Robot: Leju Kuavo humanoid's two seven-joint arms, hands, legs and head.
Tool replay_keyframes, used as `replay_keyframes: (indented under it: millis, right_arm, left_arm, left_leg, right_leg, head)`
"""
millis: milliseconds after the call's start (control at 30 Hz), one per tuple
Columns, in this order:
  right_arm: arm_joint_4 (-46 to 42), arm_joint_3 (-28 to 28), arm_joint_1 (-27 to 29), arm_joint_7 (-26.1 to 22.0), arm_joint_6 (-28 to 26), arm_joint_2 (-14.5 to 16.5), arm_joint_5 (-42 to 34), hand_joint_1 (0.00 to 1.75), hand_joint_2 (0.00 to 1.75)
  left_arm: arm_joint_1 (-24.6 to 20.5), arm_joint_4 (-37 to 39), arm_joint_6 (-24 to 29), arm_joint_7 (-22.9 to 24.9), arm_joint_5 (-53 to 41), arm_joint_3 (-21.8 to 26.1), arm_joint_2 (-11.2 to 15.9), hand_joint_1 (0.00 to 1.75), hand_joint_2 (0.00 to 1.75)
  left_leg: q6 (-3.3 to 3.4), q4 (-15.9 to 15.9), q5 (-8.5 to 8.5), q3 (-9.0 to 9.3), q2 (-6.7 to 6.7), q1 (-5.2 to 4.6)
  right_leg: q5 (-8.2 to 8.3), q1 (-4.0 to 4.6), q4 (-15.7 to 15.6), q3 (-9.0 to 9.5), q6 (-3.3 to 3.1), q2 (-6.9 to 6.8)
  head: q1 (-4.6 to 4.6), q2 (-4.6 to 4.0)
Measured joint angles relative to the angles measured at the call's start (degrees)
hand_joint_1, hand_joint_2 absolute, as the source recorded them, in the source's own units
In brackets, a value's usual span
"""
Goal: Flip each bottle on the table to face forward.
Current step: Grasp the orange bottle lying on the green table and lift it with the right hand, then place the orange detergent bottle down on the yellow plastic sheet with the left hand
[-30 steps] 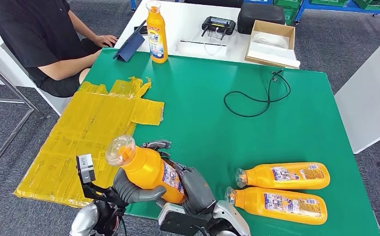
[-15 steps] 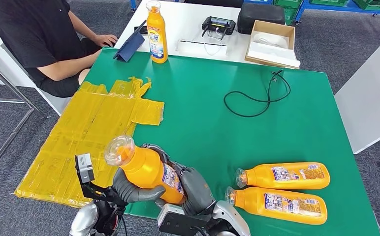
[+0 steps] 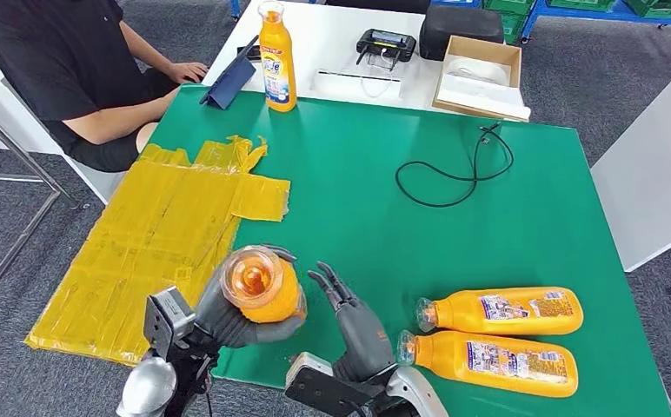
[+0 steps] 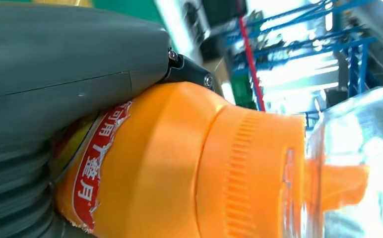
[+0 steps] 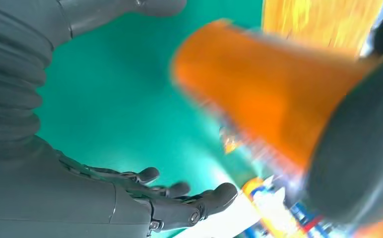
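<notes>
Green covers the desk [image 3: 454,234], the biggest thing in the head view, with a crumpled yellow plastic sheet [image 3: 158,234] draped over its edge at about nine o'clock and a person in a black shirt [image 3: 63,61] seated off the corner at eleven. Toward one o'clock a black cable [image 3: 454,178] loops on the green, and beyond it a cardboard box [image 3: 478,76] sits on the white table behind. One orange detergent bottle [image 3: 277,61] stands upright at twelve o'clock, label toward the robot, so I judge that one done. Two more orange bottles lie on their sides at about four o'clock, the farther lying bottle [image 3: 501,311] just beside the nearer lying bottle [image 3: 488,361], both caps pointing toward the desk's middle. The step in hand is the turning of the held bottle [image 3: 258,287] at about seven o'clock, off the desk, its clear cap aimed up at the head camera. The left hand [image 3: 228,317] is clamped round its orange body; the left wrist view shows the thumb pressed along the red-edged label. The right hand [image 3: 354,317] stands just beside it at six o'clock, palm toward the bottle, fingers spread and straight, holding nothing; the right wrist view is blurred, but shows green between fingers and bottle. Next, I judge, the bottle wants standing on the green with its label forward, which calls for a level base before the grip eases.
</notes>
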Motion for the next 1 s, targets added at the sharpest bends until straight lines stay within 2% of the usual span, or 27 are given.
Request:
replay_keyframes:
  millis: [133,233,367,533,633,733,933,1000]
  right_arm:
    - [-2.8,-2.0,1.6,0.6,-0.2,0.1,-0.7,0.00,0.00]
    - [-5.5,-3.9,3.2,0.1,-0.7,0.4,-2.9,0.00,0.00]
    - [-11.8,-5.4,3.9,-3.1,-1.1,0.8,-3.1,0.00,0.00]
    - [-18.4,-5.5,4.3,-4.6,-1.5,0.9,-3.9,0.00,0.00]
    - [-20.5,-5.5,5.8,-5.9,-3.5,0.0,-4.2,0.00,0.00]
    - [-21.5,-5.4,6.9,-6.6,-4.8,-0.9,-4.4,0.00,0.00]
    - [-22.9,-5.3,7.5,-6.7,-5.5,-2.2,-5.5,0.00,0.00]
    - [-23.5,-5.3,8.0,-7.0,-5.7,-2.9,-5.5,0.00,0.00]
  left_arm:
    - [-0.3,-2.3,2.9,-1.4,-6.2,0.1,0.0,1.75,1.75]
    - [-1.0,-3.3,8.3,-4.0,-17.1,0.5,0.2,1.75,1.75]
    - [-3.2,-5.1,16.7,-6.5,-34.6,1.0,1.6,1.75,1.75]
    - [-5.3,-5.5,25.3,-3.2,-55.6,1.0,5.0,1.75,1.75]
    - [-5.6,-3.1,29.8,-1.7,-62.9,1.0,6.5,1.75,1.75]
    - [-6.0,-0.8,31.2,-0.1,-67.3,0.9,7.6,1.75,1.75]
    - [-7.4,4.6,30.9,4.2,-76.5,0.3,9.8,1.75,1.75]
    - [-7.7,8.9,32.0,6.0,-79.7,0.2,10.8,1.75,1.75]
  left_leg:
    - [0.00,0.0,0.00,0.00,0.00,0.00]
    - [0.00,0.0,0.00,0.00,0.00,0.00]
    - [0.00,0.0,0.01,0.02,0.01,0.01]
    - [0.00,0.0,0.01,0.05,0.01,0.01]
    - [0.00,0.0,0.00,0.03,0.00,0.01]
    - [0.00,0.0,0.00,0.00,0.01,-0.02]
    - [0.01,0.0,0.00,0.00,0.02,-0.03]
    - [0.00,0.0,0.00,0.01,0.03,-0.02]
  right_leg:
    - [0.00,0.00,0.0,-0.01,0.00,-0.01]
    - [0.00,0.00,0.0,0.00,0.00,0.00]
    - [0.02,0.01,0.0,0.01,0.01,0.00]
    - [0.00,0.01,0.0,0.01,0.00,0.01]
    - [-0.01,0.00,0.0,0.01,-0.01,-0.01]
    - [-0.01,-0.02,0.0,-0.03,-0.01,0.01]
    - [0.00,-0.02,0.0,-0.04,0.00,0.01]
    - [0.00,-0.01,0.0,-0.03,0.00,0.02]
  head:
    - [0.01,0.00]
    - [0.01,0.00]
    - [0.01,0.00]
    - [-0.01,0.00]
    - [0.01,0.00]
    - [0.02,0.00]
    - [0.01,0.00]
    - [0.01,0.00]
